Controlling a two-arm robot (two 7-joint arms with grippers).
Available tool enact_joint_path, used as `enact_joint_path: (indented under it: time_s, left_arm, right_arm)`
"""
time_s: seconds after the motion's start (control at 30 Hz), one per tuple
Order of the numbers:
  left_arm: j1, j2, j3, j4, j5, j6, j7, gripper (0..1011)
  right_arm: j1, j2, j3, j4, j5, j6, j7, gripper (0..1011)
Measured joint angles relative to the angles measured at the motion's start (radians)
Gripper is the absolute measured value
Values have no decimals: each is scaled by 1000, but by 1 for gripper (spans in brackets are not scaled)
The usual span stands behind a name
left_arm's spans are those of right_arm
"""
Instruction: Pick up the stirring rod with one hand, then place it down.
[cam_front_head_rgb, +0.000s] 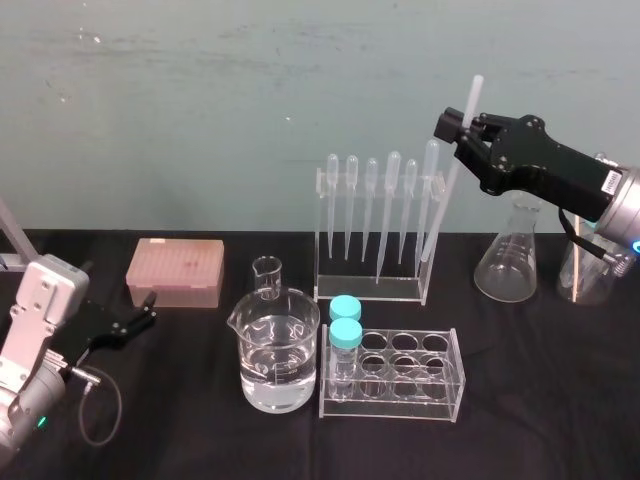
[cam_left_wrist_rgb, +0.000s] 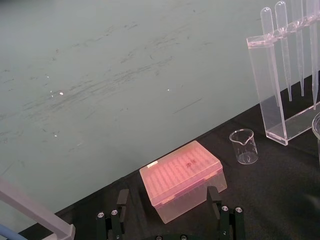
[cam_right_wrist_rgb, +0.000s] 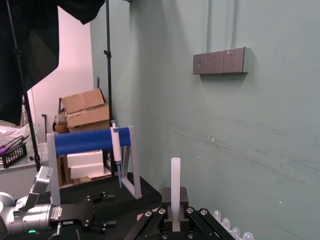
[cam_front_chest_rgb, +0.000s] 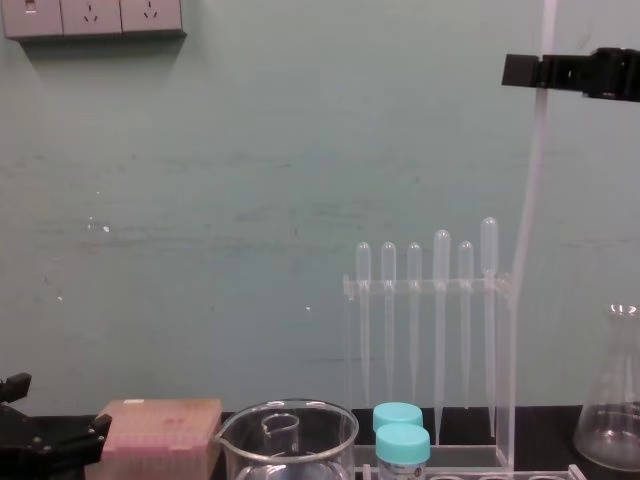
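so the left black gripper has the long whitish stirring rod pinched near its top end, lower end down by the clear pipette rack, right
No, wrong arm. The head view shows the right black gripper shut on the long translucent whitish stirring rod near its top end, lower end down by the clear pipette rack. The left black gripper sits open, low beside the pink box.

R gripper (cam_front_head_rgb: 458, 128) blk | wrist (cam_front_head_rgb: 622, 205) silver, blue LED | L arm (cam_front_head_rgb: 38, 312) grey, blk cable (cam_front_head_rgb: 100, 410)
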Motion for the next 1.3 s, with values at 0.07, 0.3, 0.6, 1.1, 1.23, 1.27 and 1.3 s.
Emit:
enact_joint_path:
  time_s: [0.07, 0.3, 0.6, 1.1, 1.23, 1.27, 1.3]
  left_arm:
    - [0, 0, 0, 0, 0, 0, 0, 1000]
    - [0, 0, 0, 0, 0, 0, 0, 1000]
    - [0, 0, 0, 0, 0, 0, 0, 1000]
    - [0, 0, 0, 0, 0, 0, 0, 1000]
    - [0, 0, 0, 0, 0, 0, 0, 1000]
    - [0, 0, 0, 0, 0, 0, 0, 1000]
    - [0, 0, 0, 0, 0, 0, 0, 1000]
  right_arm:
    - [1, 1, -3, 0, 1, 0, 0, 66]
    - [3, 4, -10, 2, 2, -1, -3, 66]
    - [6, 4, -19, 7, 2, 0, -5, 66]
    - [12, 2, -30, 14, 0, 3, -5, 66]
    - [11, 2, -32, 13, 0, 4, -7, 66]
    - [11, 2, -32, 13, 0, 4, -7, 66]
    - [11, 3, -32, 12, 0, 4, -7, 66]
